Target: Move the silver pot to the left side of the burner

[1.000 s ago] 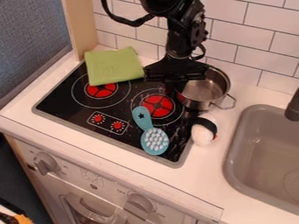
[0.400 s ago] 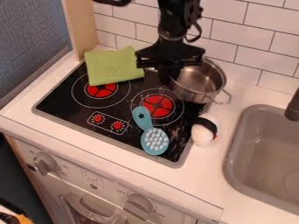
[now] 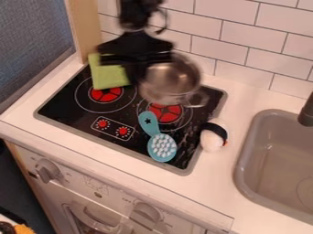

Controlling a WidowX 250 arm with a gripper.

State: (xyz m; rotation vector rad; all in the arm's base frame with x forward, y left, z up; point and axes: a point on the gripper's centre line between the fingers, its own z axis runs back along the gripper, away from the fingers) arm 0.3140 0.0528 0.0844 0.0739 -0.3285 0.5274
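The black claw [image 3: 138, 75] hangs over the back of the stove and is closed on the near-left part of the silver pot's rim, with the black arm [image 3: 136, 16] coming down to it from the top edge of the view. The silver pot [image 3: 171, 82] is at the claw's right, over the back part of the right-hand burner [image 3: 165, 112], its loop handle pointing toward the near right; whether its base touches the stove I cannot tell. Behind and left of the claw, a green cloth [image 3: 109, 77] lies across the stove's back left corner, partly hidden by the claw, and reaches the back of the left-hand burner [image 3: 106, 93]. Nearer the front, a teal brush [image 3: 161, 146] with pale bristles lies on the black stove [image 3: 79, 116], bristles up, its handle angled back over the right-hand burner's ring. Just left of the brush are two small red dials printed on the stove. A white toy [image 3: 212, 139] with a black band sits by the stove's right edge. Farther right, a grey sink [image 3: 278, 160] is set into the white tabletop [image 3: 211, 185], with a dark faucet [image 3: 307, 112] at the view's edge. White tiles [image 3: 263, 50] line the wall behind, and an oven front with knobs stands below.
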